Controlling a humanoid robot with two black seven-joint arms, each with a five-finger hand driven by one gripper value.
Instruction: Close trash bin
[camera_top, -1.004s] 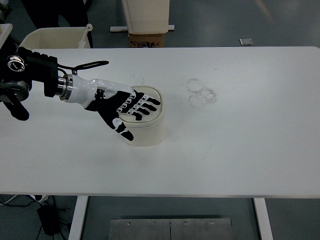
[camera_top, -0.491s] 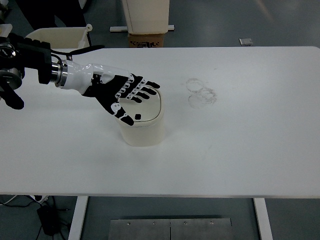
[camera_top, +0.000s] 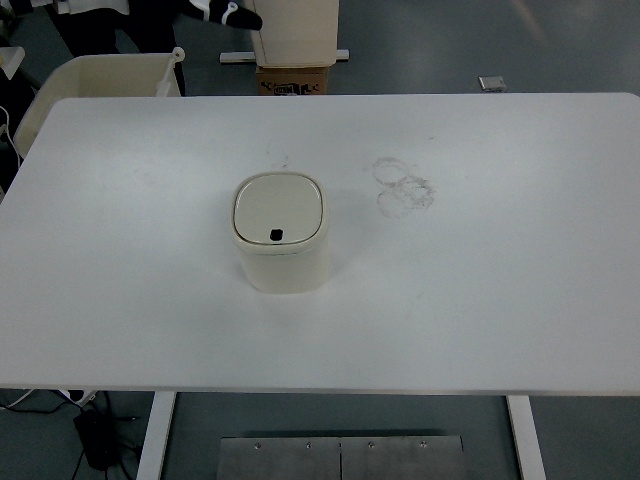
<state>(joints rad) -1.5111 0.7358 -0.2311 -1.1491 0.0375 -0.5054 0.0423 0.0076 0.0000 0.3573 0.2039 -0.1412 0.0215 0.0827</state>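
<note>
A cream plastic trash bin (camera_top: 281, 246), square in plan with rounded corners, stands upright left of centre on the matte white table (camera_top: 500, 270). Its smooth lid (camera_top: 279, 208) lies flat and shut inside the rim, a small dark button (camera_top: 276, 235) near the lid's front edge. Faint grey ring smudges (camera_top: 402, 186) mark the tabletop to the bin's upper right. At the frame's top edge, left of centre, only black-and-white fingertips of the left hand (camera_top: 222, 11) show; whether they are spread or curled cannot be told. A pale tub (camera_top: 85, 78) sits beyond the table's upper-left corner, and a cardboard box (camera_top: 295, 78) stands on the floor behind the far edge.
</note>
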